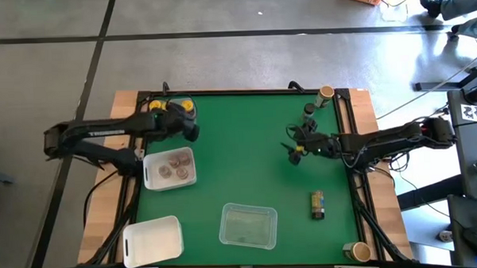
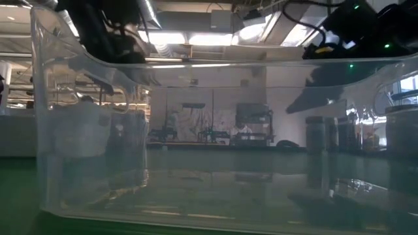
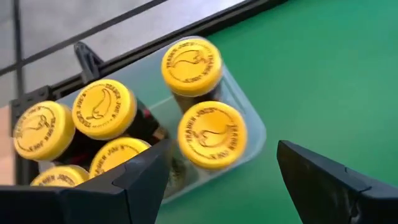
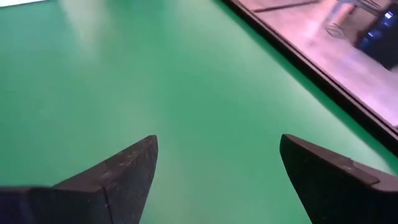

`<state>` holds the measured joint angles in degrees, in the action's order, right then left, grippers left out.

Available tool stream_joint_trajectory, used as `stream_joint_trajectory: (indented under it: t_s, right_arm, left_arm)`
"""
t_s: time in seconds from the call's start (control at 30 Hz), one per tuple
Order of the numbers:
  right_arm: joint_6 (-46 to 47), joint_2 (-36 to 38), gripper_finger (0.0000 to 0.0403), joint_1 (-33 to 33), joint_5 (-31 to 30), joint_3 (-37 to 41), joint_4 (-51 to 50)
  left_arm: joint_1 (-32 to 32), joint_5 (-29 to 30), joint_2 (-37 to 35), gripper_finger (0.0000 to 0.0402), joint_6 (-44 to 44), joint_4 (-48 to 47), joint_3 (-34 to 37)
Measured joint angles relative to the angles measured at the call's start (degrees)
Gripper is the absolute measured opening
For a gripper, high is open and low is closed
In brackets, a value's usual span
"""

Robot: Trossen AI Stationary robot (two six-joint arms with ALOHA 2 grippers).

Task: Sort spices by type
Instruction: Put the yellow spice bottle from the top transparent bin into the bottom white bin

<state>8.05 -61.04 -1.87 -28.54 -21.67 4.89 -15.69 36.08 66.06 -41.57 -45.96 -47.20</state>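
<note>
Several yellow-lidded spice jars [image 3: 211, 134] stand upright in a clear tray [image 3: 252, 134] at the table's far left corner [image 1: 174, 107]. My left gripper [image 3: 222, 149] hangs open just above them, touching none. Four brown-lidded jars [image 1: 176, 162] sit in a white tray [image 1: 170, 180] nearer the front. A dark jar [image 1: 309, 110] and a tan-lidded jar [image 1: 326, 93] stand at the far right. Another jar [image 1: 317, 204] lies on its side at the right. My right gripper [image 1: 295, 146] [image 4: 217, 155] is open over bare green mat.
A clear tray [image 1: 247, 226] holding nothing sits near the front middle and fills the low view [image 2: 196, 163]. A white tray [image 1: 152, 239] lies at the front left corner. One more tan-lidded jar [image 1: 356, 251] stands at the front right corner. The mat's middle [image 1: 247, 150] is bare.
</note>
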Motion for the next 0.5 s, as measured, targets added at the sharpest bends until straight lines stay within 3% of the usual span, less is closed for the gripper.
stream_joint_trajectory:
  t_s: [0.23, 0.5]
  right_arm:
    - [-3.83, 0.0, 0.0337, -7.39, 3.66, 0.0, 0.08]
    - [-5.67, 0.0, 0.0337, -8.3, 4.14, 0.0, -0.24]
  left_arm:
    - [-4.47, -2.11, 2.7, 0.0288, 6.31, 4.14, 0.0]
    - [-8.47, -7.59, 2.71, 0.0308, 8.77, 6.93, 0.0]
